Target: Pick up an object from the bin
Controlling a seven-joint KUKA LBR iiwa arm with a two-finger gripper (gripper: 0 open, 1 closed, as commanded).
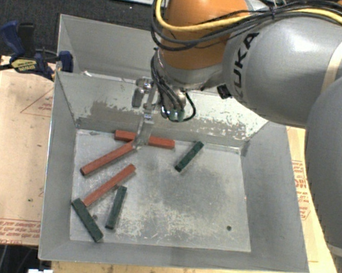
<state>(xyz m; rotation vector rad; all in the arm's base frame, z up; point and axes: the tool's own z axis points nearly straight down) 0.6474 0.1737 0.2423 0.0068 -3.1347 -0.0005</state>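
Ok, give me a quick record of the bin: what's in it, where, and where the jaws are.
bin: grey metal
back red bar: lies flat along the rear wall
left red bars: two, slanted, side by side
right green bar: slanted, just right of the back red bar
front green bars: two, front-left corner
jaws: down at the back red bar's middle
lifted: nothing, all bars on the floor

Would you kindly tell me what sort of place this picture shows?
Probably a robotics lab's grasp-testing station: a KUKA arm reaches into a grey metal bin of loose red sticks and green sticks, with its end effector down at the rear red stick.
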